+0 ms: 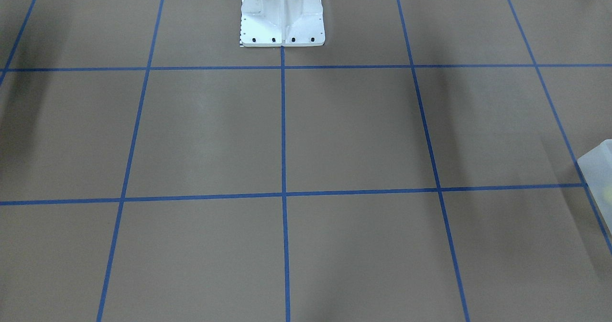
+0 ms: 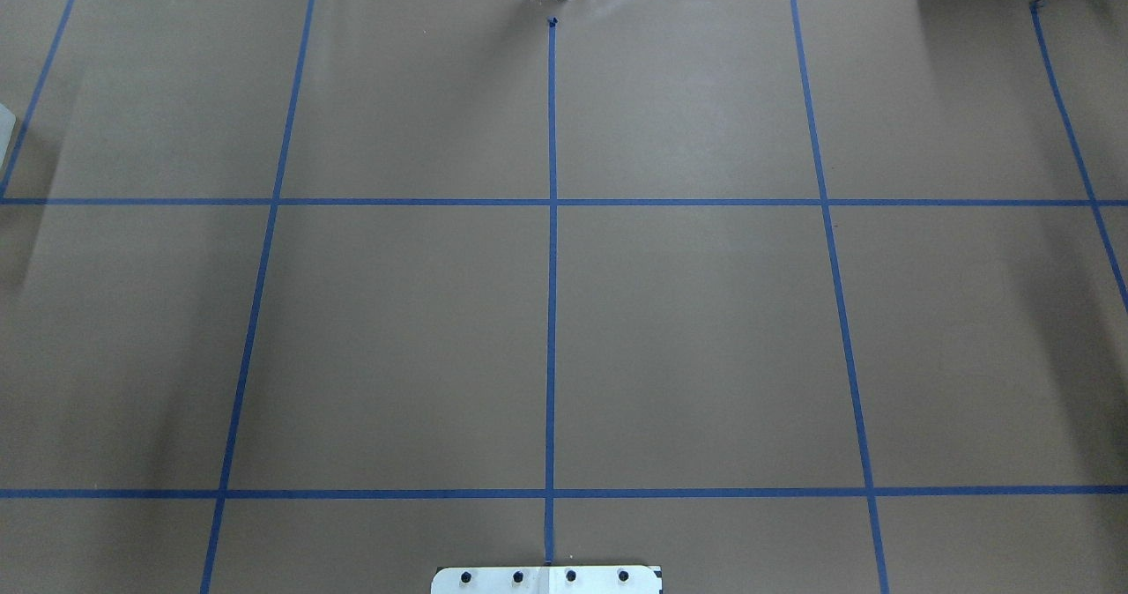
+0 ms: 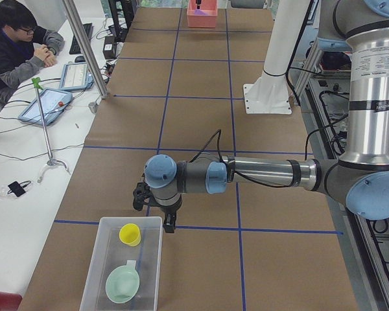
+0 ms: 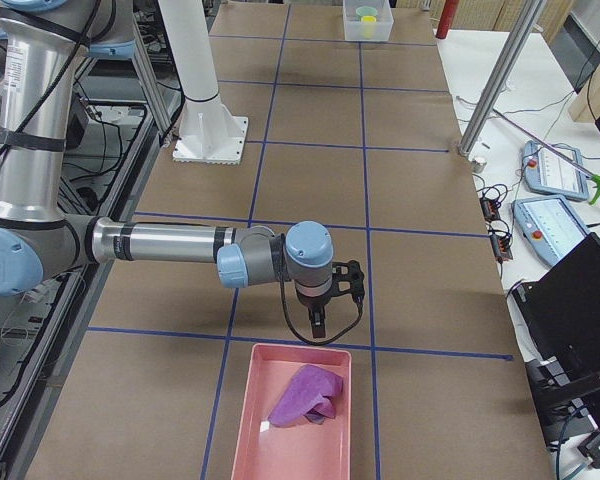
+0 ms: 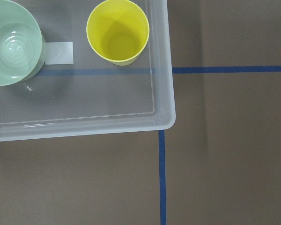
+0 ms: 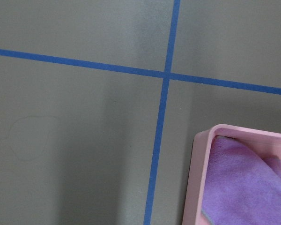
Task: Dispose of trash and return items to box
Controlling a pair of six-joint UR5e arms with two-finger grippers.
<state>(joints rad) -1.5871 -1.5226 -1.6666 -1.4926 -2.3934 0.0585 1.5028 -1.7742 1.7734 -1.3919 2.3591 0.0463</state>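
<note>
The counter [image 2: 397,330] is covered in flat matte brown paper, squared off by blue tape [image 2: 552,312], and broad stretches of paper surround the white pedestal [image 1: 282,21]. Far to the pedestal's left sits a clear box [image 5: 84,126], translucent plastic with rounded corners. Far to its right lies a glossy pink tray [image 4: 245,420] holding a crumpled purple cloth [image 4: 305,397]. In the box, a round pale green bowl [image 3: 122,285] sits farther from the pedestal and an upright tapered yellow cup [image 5: 117,33] nearer. The left end effector [image 3: 170,223] hangs by the box's pedestal-side corner and the right end effector [image 4: 317,325] by the tray's pedestal-side rim. Both are empty; I cannot tell whether either one is open.
</note>
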